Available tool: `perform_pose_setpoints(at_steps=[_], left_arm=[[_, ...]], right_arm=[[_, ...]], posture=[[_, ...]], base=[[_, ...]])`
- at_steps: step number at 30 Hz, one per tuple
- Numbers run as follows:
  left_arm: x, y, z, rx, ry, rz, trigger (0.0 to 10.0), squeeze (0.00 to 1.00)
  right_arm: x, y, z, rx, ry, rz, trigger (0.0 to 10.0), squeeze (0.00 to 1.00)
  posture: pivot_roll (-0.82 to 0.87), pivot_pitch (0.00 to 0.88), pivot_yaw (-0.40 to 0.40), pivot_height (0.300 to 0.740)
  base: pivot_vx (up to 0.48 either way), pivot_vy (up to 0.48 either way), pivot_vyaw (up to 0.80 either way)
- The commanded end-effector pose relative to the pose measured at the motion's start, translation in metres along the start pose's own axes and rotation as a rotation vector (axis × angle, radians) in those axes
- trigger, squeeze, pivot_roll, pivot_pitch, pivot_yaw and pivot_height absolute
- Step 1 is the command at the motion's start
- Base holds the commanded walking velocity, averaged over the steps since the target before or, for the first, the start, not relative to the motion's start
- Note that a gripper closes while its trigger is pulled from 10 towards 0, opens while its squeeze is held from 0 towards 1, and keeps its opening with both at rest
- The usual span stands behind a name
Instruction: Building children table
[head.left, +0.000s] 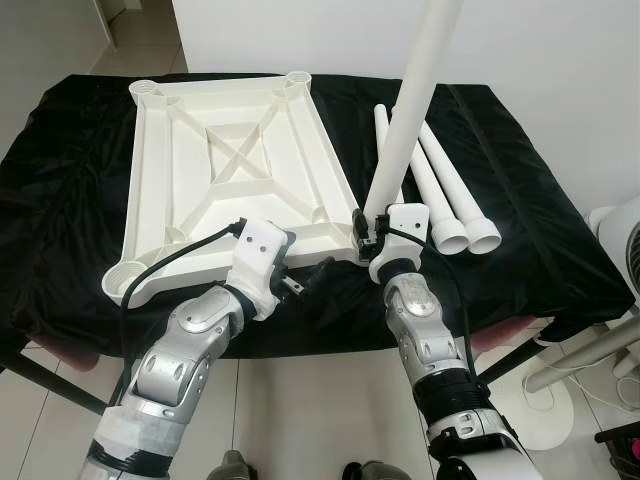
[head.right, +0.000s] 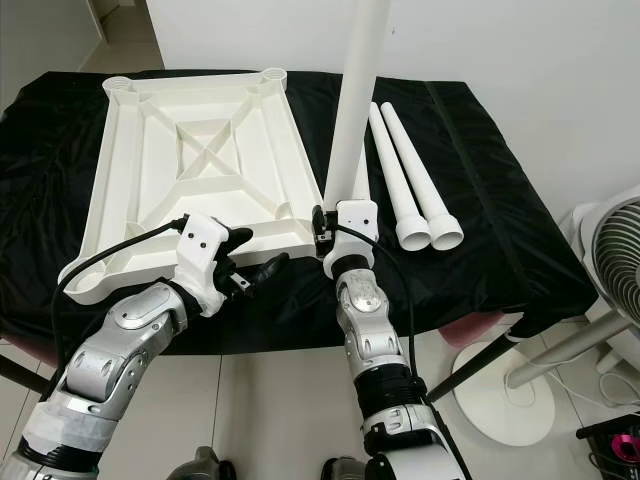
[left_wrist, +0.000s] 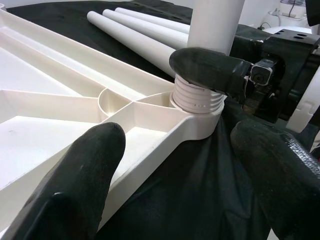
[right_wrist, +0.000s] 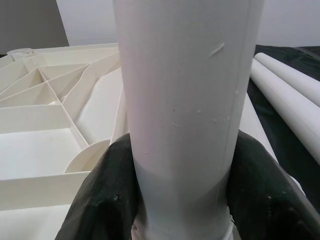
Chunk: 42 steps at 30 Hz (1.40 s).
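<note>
— Where's your left tool (head.left: 300, 283)?

— It sits released, fingers apart, at the near edge of the tabletop (head.left: 225, 165), which lies underside up on the black-draped bench (head.left: 520, 230). It points toward the near right corner socket (left_wrist: 197, 102) and grasps nothing.

— And the leg?

— Your right tool (head.left: 365, 232) is clenched around the leg (head.left: 410, 110) low down, just above its threaded end. The leg stands nearly upright in that socket, long axis vertical, tipped slightly toward the right at the top.

— So what does the next move turn on?

— I'd say keeping that axis in line with the socket while you twist. The right arm is already on it; the left is close enough to steady the tabletop. Further right, three spare legs (head.left: 445, 190) lie on the bench.
</note>
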<state>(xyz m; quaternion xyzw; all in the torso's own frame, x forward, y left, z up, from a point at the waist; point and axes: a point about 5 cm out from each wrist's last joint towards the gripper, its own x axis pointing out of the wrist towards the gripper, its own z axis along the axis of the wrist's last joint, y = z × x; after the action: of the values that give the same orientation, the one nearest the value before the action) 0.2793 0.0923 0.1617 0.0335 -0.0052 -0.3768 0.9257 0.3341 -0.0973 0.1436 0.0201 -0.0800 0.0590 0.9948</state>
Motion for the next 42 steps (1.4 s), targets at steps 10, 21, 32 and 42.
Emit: perform_pose_setpoints(at_steps=[10, 21, 32, 42], left_arm=[[-0.002, -0.001, -0.002, 0.008, 0.01, 0.002, 10.0, 0.0], [-0.002, 0.001, -0.002, 0.009, 0.012, 0.012, 10.0, 0.0], [0.001, 0.003, 0.0, 0.02, 0.01, 0.009, 10.0, 0.0], [-0.003, 0.005, 0.001, 0.021, 0.009, 0.02, 10.0, 0.0]], right_arm=[[-0.008, -0.008, -0.004, 0.023, 0.02, 0.072, 10.0, 0.0], [-0.002, -0.017, -0.003, -0.023, 0.034, 0.306, 10.0, 0.0], [0.015, -0.018, 0.007, -0.096, 0.02, 0.493, 10.0, 0.0], [0.012, -0.021, -0.005, -0.077, 0.072, 0.549, 0.0, 0.0]], posture=[[0.0, 0.053, -0.018, 0.74], [0.0, 0.058, -0.022, 0.74], [0.0, 0.061, -0.019, 0.74], [0.01, 0.063, -0.02, 0.74]], base=[[0.0, 0.0, 0.0], [0.0, 0.0, 0.0], [0.0, 0.0, 0.0], [0.0, 0.0, 0.0]])
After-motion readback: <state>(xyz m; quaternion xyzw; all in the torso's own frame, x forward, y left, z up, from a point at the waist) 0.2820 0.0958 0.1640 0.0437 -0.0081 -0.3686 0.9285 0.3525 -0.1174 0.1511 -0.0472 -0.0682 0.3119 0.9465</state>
